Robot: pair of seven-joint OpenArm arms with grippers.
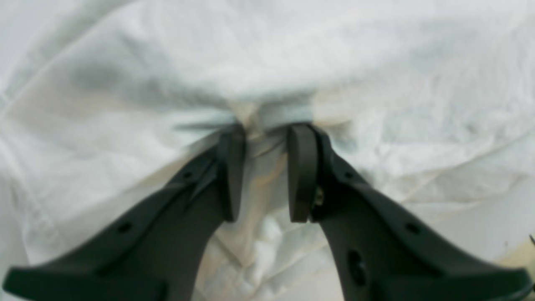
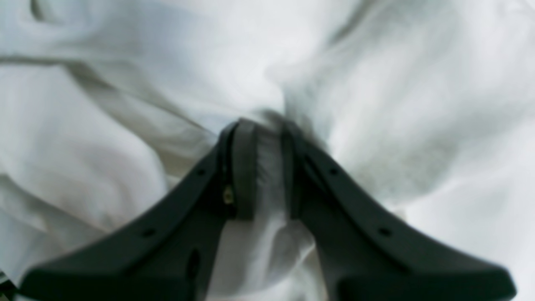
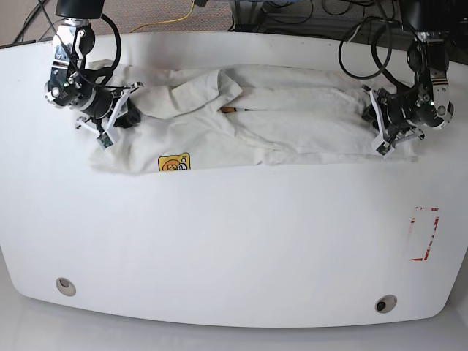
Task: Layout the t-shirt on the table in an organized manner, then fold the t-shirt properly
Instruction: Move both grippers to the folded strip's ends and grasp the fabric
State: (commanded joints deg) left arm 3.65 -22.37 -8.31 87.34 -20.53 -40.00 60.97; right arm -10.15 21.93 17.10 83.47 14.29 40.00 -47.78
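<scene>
The off-white t-shirt [image 3: 292,121] lies stretched sideways across the far half of the white table [image 3: 234,241], with folds near its middle. A small piece of its orange-and-yellow graphic [image 3: 174,162] shows at the near hem. My left gripper [image 1: 265,129] is at the shirt's right end [image 3: 382,126] in the base view, shut on a bunch of the fabric [image 1: 376,83]. At the shirt's left end [image 3: 121,113], my right gripper [image 2: 263,125] is shut on a fold of the cloth [image 2: 125,125].
A red-outlined tape mark [image 3: 425,234] is on the table at the right. Two grey grommet holes [image 3: 66,285] [image 3: 385,303] sit near the front edge. Cables [image 3: 358,36] hang behind the far edge.
</scene>
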